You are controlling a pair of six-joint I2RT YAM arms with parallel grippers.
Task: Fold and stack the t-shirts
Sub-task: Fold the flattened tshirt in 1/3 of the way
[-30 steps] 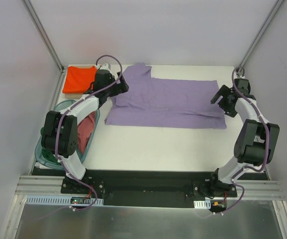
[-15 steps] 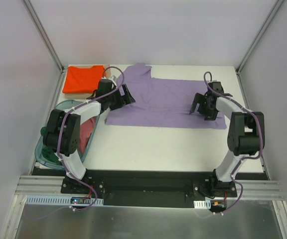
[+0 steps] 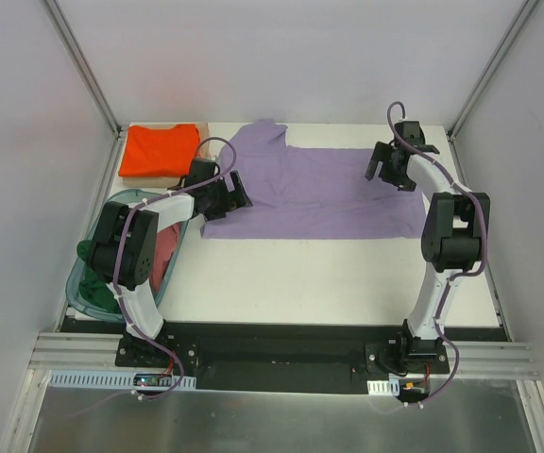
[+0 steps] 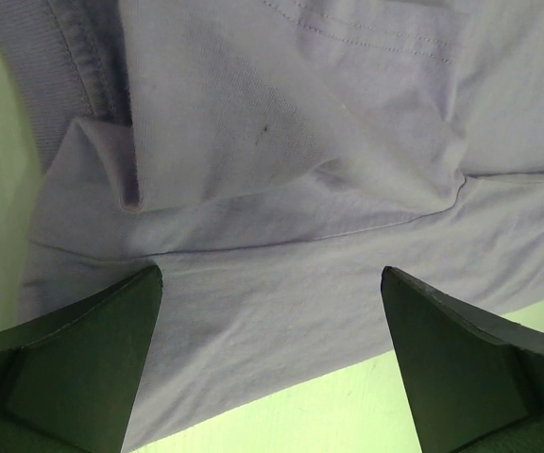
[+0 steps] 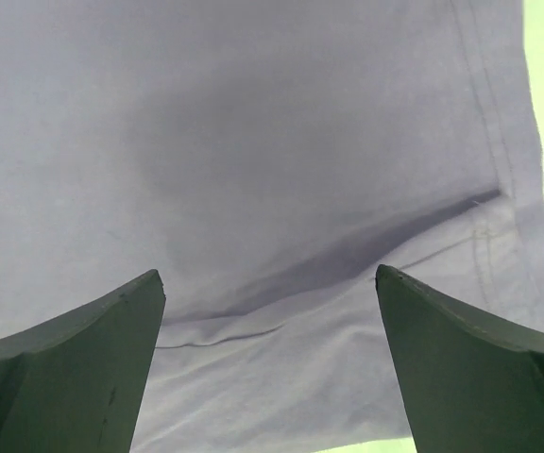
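Both arms are out over the lavender shirt [image 3: 319,193], which lies spread flat across the table [image 3: 300,274] from the centre out toward 1 o'clock. The left gripper [image 3: 229,193] is at the shirt's 9 o'clock edge, jaws wide apart and gripping nothing, with rumpled hem and sleeve below in the wrist view. The right gripper [image 3: 383,165] hangs over the 2 o'clock part of the cloth, also spread wide with nothing in it. The orange shirt [image 3: 157,149] sits folded at 10 o'clock. At 8 o'clock the teal tub [image 3: 81,304] holds the pink shirt [image 3: 163,250] and the green shirt [image 3: 93,274].
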